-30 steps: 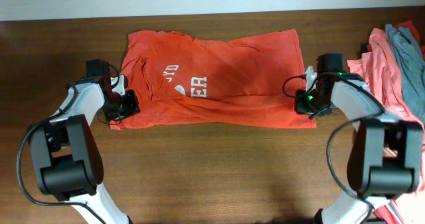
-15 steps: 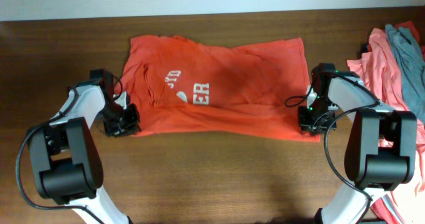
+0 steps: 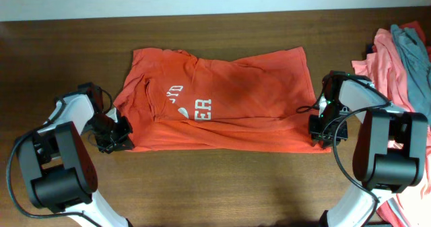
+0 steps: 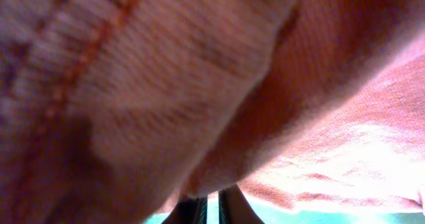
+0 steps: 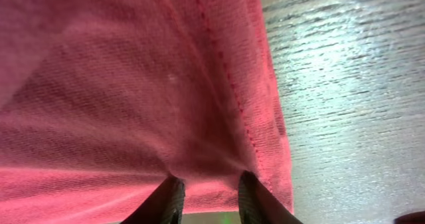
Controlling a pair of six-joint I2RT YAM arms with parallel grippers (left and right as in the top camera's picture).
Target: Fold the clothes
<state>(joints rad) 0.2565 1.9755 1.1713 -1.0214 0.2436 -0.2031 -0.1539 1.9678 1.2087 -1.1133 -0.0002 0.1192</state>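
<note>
So in the last second both arms have hauled back toward 6 o'clock and the whole orange-red T-shirt (image 3: 249, 99) has come with them. Its near hem is now noticeably closer to the robot, and the far edge has slid down off the 12 o'clock side too.

The left fingers (image 3: 111, 134) are at the shirt's 8 o'clock corner and the right fingers (image 3: 325, 128) are at its 4 o'clock corner. In the right wrist view, red cloth is bunched between the two tips, but that side is still part open, not clamped on the hem. The left wrist view is almost all fabric, with two dark tips close together at the bottom. I'd call that pinched on the shirt.

The shirt lies sideways in the middle of the tabletop (image 3: 215, 186), print up, with one part already lapped over at its 9 o'clock end. To me the drag looks like a flatten-and-square-up move, since the near hem is pulled fairly straight between the two grippers. I'd guess a proper fold comes next, and nothing is finished yet.

Further out at 3 o'clock, the salmon-pink shirts (image 3: 384, 58) and the grey garment (image 3: 414, 52) are in a heap, well apart from all this.
</note>
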